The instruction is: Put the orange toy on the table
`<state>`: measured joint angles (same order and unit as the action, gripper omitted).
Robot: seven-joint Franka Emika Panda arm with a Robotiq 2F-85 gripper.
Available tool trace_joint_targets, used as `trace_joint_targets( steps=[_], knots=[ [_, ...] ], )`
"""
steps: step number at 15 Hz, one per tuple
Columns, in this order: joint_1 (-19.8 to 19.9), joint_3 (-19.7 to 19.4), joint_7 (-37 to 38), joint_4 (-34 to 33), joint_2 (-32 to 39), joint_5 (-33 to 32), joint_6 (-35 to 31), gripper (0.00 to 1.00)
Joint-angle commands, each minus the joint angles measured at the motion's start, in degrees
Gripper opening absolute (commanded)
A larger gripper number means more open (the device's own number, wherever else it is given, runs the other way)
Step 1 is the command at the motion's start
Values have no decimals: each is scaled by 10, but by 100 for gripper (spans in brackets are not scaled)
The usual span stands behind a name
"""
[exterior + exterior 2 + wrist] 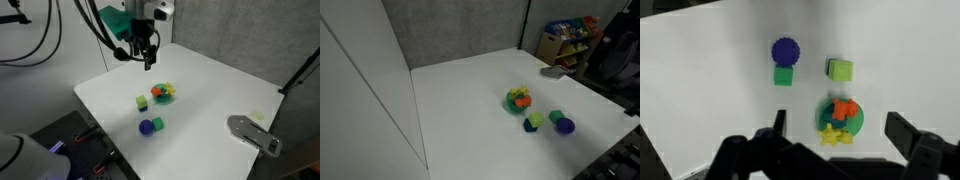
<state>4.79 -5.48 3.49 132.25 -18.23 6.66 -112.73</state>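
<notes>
In an exterior view the gripper [147,60] hangs in the air above the far part of the white table [110,95], its fingers pointing down and nothing visibly between them. Just below it in this picture sits a small green bowl [156,97], and the orange toy [165,91] lies inside it next to something yellow. A yellow-green cube [142,102] stands just beside the bowl, and a purple ball [146,127] and a green cube [157,123] sit together nearer the table's front edge. A grey flat object [255,135] lies well apart at the table's side. In an exterior view from another side the gripper is at the upper right; the orange toy [523,100] rests in the bowl [512,106], with 3 cubes and the ball near it. In the wrist view the gripper [837,122] is spread wide, its 2 fingers [775,125] well apart and gripping nothing. Between them, lower down, is the bowl [856,122] holding the orange toy [846,108] and a yellow toy [832,135]. The toy is therefore not on the table surface itself.
</notes>
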Motion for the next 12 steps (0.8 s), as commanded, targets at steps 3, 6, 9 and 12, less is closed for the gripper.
trace_joint_targets(
  steps=[3, 6, 9, 12],
  knots=[
    [-16, 29, 65, -74, 127, 11, -46, 100],
    [-26, 41, 103, -96, 185, -3, -78, 100],
    [-36, 47, 124, -118, 239, -7, -106, 100],
    [-50, 49, 137, -136, 286, -14, -134, 100]
  ],
)
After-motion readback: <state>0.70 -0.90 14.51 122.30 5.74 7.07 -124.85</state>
